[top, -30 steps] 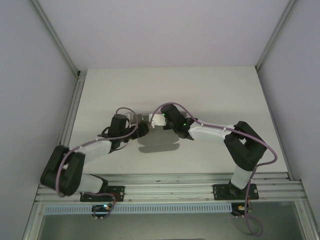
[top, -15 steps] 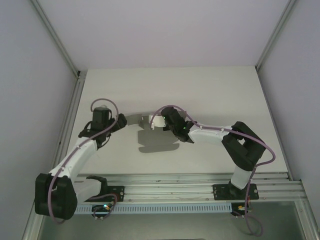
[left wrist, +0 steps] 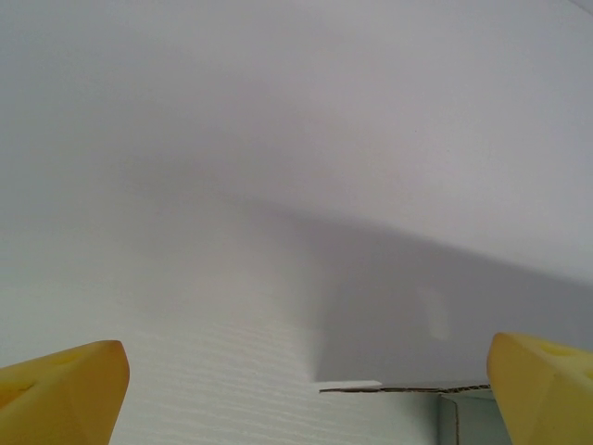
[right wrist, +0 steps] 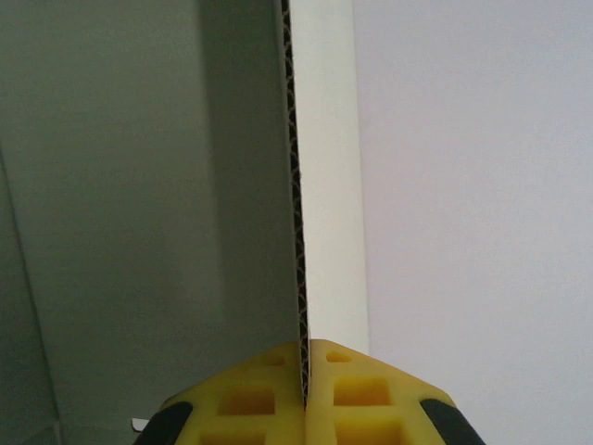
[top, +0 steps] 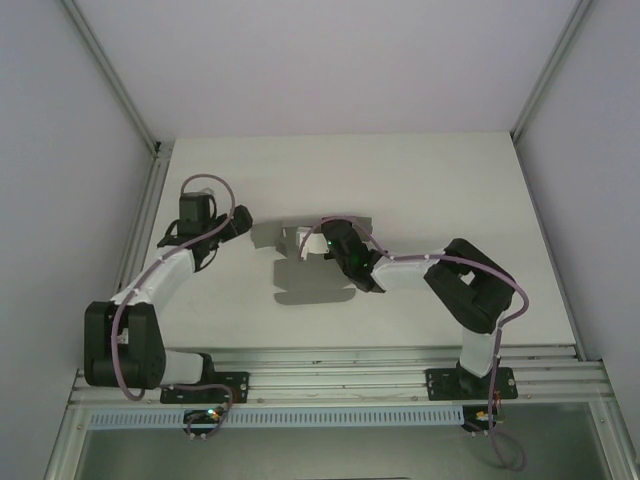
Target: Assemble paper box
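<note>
The paper box [top: 302, 240] is a pale grey card piece held a little above the table, with more of its grey panels and flaps spread in front. My right gripper [top: 324, 244] is shut on one of its panels; in the right wrist view the yellow fingers [right wrist: 371, 394] pinch the corrugated edge of the paper box [right wrist: 295, 185], which runs straight up the frame. My left gripper [top: 241, 223] stands to the left of the box, apart from it and wide open. Its yellow fingertips [left wrist: 65, 389] sit at the bottom corners of the left wrist view, with a card edge of the paper box [left wrist: 408, 388] ahead.
The white table [top: 430, 190] stretches behind and to the right of the arms. Aluminium rails [top: 330, 365] run along the near edge. Enclosure walls and corner posts [top: 110, 80] close in the left, right and back sides.
My left arm has swung away from the box to the left, its gripper wide open. The right gripper, still shut on the box, has barely moved, but its elbow has shifted slightly left.
</note>
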{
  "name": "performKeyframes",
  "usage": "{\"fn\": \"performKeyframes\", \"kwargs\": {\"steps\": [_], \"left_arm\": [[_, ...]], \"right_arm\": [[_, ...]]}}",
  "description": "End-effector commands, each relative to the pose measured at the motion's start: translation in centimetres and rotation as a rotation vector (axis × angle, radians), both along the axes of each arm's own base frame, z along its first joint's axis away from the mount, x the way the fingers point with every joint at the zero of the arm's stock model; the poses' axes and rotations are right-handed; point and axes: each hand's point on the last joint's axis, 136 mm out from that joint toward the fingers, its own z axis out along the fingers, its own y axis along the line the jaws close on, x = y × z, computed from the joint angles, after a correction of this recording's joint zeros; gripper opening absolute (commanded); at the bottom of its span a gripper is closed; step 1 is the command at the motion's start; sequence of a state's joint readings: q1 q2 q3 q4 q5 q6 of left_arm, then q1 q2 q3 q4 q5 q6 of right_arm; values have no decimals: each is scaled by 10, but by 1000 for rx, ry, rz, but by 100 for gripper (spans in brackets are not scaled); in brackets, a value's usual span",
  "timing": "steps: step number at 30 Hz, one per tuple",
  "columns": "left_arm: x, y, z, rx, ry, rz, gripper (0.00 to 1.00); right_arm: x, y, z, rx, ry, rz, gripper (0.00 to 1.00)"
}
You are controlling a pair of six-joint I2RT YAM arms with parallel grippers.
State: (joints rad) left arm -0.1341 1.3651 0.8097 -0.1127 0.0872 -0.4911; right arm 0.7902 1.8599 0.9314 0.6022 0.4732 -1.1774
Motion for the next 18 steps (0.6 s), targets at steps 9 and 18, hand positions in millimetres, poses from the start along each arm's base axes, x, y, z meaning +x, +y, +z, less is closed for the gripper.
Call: {"fn": "performKeyframes", "kwargs": {"steps": [9,18], "left_arm": [[54,-9,-16,-106,-3,-172,100],[14,-73,-40,-188,129,-422,61]], "right_arm": [[-19,-6,-50,-116,83,45,0],[-15,-5,-50,-108,95,27,0]]}}
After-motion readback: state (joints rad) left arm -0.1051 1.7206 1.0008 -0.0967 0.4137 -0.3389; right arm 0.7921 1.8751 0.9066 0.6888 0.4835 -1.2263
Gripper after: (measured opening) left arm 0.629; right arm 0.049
